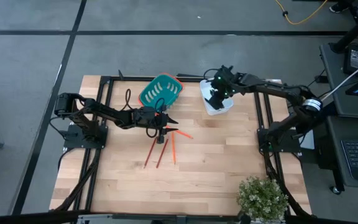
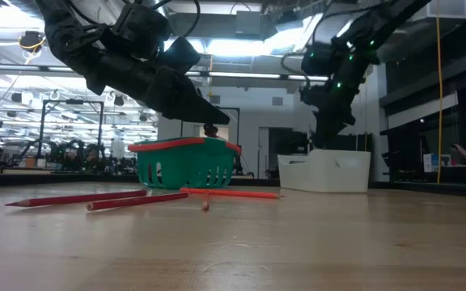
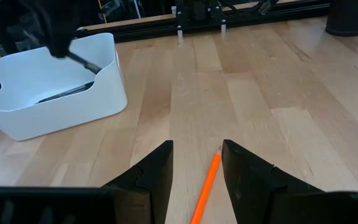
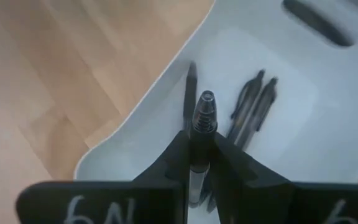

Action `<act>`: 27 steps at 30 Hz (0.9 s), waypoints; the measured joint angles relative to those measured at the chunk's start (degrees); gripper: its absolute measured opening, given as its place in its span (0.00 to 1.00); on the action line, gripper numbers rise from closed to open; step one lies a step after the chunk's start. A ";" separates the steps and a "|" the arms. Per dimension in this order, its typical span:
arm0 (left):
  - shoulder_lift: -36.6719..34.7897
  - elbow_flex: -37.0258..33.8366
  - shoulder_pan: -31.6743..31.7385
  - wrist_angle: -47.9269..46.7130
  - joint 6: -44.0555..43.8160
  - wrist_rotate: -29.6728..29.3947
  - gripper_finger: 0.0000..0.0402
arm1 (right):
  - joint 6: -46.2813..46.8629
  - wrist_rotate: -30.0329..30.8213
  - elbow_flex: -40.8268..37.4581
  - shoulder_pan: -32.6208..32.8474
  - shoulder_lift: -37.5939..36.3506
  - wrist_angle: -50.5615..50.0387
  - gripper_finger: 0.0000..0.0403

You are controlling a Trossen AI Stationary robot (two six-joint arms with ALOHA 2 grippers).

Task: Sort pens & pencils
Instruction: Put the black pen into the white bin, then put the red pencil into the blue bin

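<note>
Fingers (image 4: 199,163) pinch pen (image 4: 202,121) above bin (image 4: 135,146).

A lab (open-plan): ceiling lights (image 2: 241,44), workstation desks (image 1: 353,134).

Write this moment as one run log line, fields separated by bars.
right gripper: shut on pen, above white bin | left gripper: open, over orange pencil | green basket: behind pencils

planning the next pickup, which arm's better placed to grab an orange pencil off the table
Left. The left gripper hangs open right over the pencils, one orange pencil lying below its fingers. The right gripper is over the white bin, shut on a pen.
</note>
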 joint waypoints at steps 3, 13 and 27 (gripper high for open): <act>0.00 0.00 0.00 -0.04 0.00 0.00 0.33 | -0.86 -0.20 0.00 -0.41 2.66 0.01 0.10; 0.00 0.00 0.04 -0.15 0.07 0.00 0.33 | -2.50 0.14 0.00 -0.47 4.98 6.00 0.31; 0.00 0.00 0.79 -0.22 0.02 -5.94 0.33 | -1.33 1.43 0.00 -0.47 4.62 6.89 0.53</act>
